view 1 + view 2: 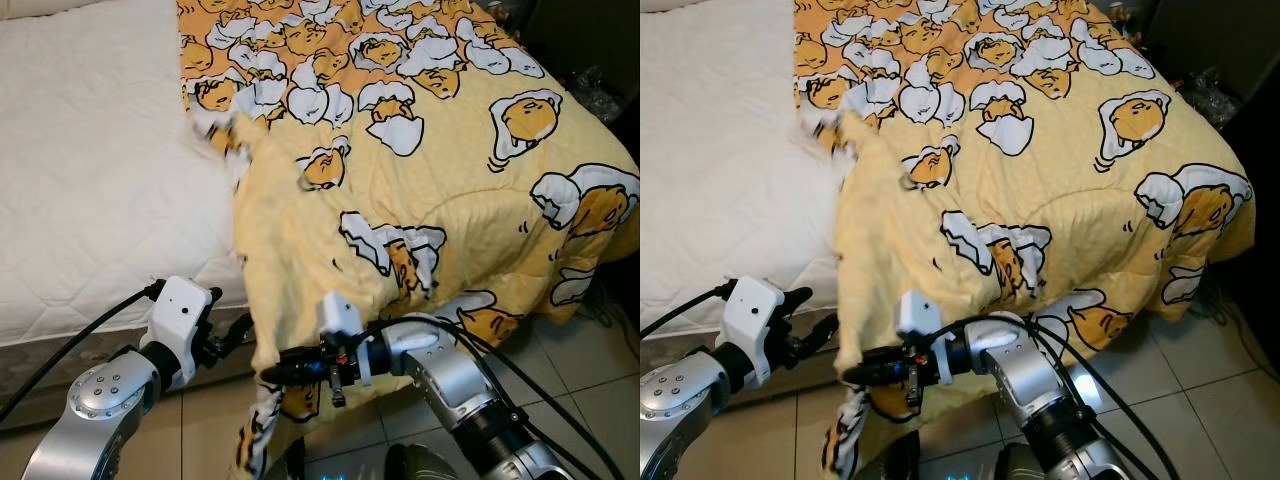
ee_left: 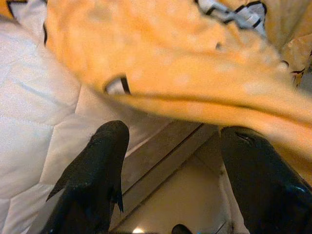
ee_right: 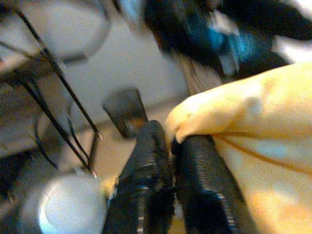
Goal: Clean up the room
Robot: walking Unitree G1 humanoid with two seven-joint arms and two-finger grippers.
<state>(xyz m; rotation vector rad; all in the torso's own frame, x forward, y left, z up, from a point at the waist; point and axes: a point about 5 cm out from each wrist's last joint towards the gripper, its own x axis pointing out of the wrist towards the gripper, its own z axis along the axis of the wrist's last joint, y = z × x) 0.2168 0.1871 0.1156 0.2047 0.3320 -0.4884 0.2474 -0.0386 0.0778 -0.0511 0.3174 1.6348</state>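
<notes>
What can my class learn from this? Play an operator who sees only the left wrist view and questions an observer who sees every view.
Operator: My fingers look spread under yellow cloth. What is that cloth?
Observer: A yellow blanket with an egg cartoon print, covering the right side of the bed.
Operator: Is the other arm doing anything?
Observer: The right gripper is shut on the blanket's edge, low beside the bed.
Operator: What is the white quilted surface beside me?
Observer: The bare mattress; the left gripper is open beside its front edge, holding nothing.
</notes>
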